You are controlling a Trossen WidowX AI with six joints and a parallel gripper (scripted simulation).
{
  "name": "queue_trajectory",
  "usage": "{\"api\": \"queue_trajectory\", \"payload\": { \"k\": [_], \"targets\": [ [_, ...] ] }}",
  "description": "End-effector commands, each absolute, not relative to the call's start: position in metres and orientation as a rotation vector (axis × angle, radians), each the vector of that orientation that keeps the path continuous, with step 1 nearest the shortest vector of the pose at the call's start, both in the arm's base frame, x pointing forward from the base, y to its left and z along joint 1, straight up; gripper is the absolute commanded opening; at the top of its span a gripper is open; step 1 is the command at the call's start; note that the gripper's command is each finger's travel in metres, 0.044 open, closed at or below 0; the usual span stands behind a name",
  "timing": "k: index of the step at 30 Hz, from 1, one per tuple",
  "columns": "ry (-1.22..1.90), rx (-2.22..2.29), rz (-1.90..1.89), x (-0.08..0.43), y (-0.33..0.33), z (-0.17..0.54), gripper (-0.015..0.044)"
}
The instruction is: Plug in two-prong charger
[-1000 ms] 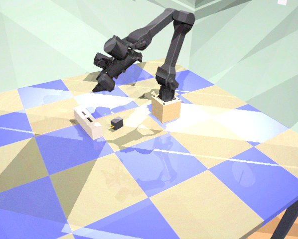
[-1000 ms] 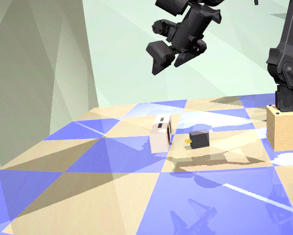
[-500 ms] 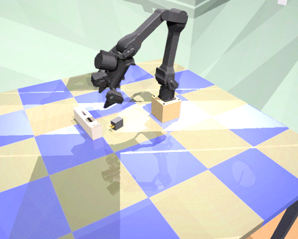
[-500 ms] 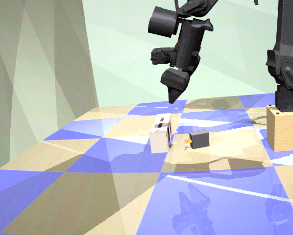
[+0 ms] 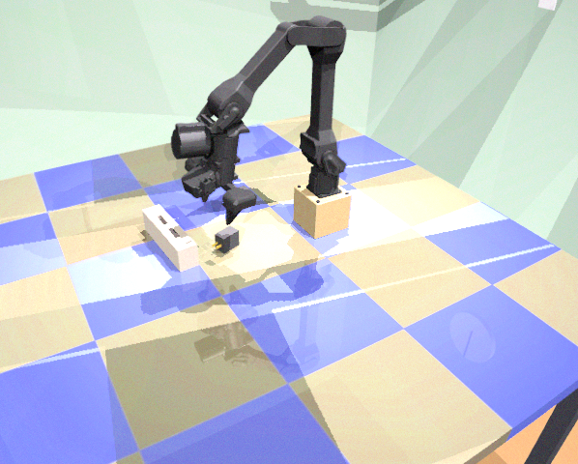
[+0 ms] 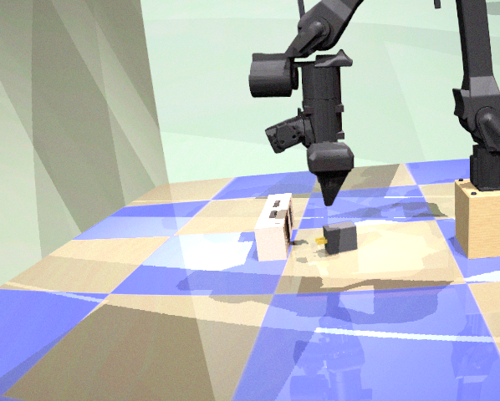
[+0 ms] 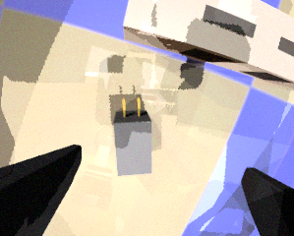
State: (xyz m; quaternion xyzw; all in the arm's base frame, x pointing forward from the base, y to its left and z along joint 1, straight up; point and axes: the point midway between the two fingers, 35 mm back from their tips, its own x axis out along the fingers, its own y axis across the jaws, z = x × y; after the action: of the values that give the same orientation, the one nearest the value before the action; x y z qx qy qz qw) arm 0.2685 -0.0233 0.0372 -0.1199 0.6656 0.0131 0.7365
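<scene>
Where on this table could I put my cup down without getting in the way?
The wide checkered stretch in front of the strip and charger, toward the near edge, has nothing standing on it, as does the side right of the arm's wooden block. It is crowded between strip, charger and block, where the open tool hangs above the charger.

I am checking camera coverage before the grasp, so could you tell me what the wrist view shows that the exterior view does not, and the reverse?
Only the wrist view shows both gold prongs apart and the open gripper with its two fingers flanking the charger. Only the exterior view shows the gripper hanging above the charger, apart from it, the arm, and its wooden base block. Both show the charger lying on the table with prongs toward the white power strip, unplugged.
</scene>
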Motion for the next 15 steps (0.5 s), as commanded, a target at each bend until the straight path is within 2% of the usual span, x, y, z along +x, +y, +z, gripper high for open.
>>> {"api": "queue_trajectory", "payload": {
  "k": [1,15],
  "targets": [
    [1.536,-0.274,0.131,0.260,-0.021,0.025,0.0440],
    [1.604,-0.277,0.251,0.252,-0.019,0.010,0.0440]
  ]
}}
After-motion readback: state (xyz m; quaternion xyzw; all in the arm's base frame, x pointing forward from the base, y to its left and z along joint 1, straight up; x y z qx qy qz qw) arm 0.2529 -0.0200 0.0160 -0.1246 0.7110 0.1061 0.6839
